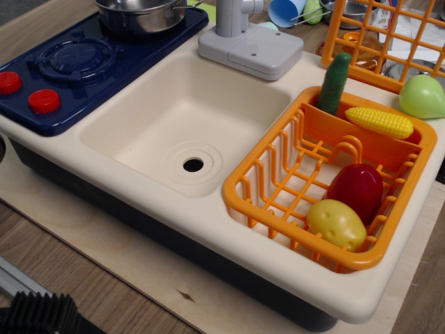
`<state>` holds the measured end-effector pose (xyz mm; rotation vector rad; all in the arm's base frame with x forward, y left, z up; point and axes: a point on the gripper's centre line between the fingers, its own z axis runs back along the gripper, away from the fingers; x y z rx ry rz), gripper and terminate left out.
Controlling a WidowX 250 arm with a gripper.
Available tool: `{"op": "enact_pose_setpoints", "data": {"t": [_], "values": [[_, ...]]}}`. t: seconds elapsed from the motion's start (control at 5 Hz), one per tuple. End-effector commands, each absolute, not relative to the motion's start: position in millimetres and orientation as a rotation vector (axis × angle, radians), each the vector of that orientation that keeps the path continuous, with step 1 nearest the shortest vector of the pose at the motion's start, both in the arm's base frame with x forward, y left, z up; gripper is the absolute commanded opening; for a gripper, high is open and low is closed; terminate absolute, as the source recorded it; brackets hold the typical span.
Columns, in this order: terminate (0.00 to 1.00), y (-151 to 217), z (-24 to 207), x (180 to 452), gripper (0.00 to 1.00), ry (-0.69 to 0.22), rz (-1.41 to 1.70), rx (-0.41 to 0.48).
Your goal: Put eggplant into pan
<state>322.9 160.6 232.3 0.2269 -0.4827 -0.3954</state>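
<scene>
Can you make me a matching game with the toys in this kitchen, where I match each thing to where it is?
Things:
1. corn
2. potato
3. silver pan
4. green pear

Places:
A. on the dark blue stove, at the back
B. on the counter, outside the orange basket, on its right
C. at the front of the orange basket, next to the dark red toy
D. in the back compartment of the orange basket, beside the cucumber

Pairs: 1-D, 2-C, 3-A, 4-B
</scene>
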Motion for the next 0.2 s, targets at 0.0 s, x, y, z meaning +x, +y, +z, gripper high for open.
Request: {"op": "enact_pose_setpoints", "data": {"t": [0.0], "values": [[1.0, 163.0, 244.0, 320.9, 1.0, -0.509, -0.405, 0.258]]}}
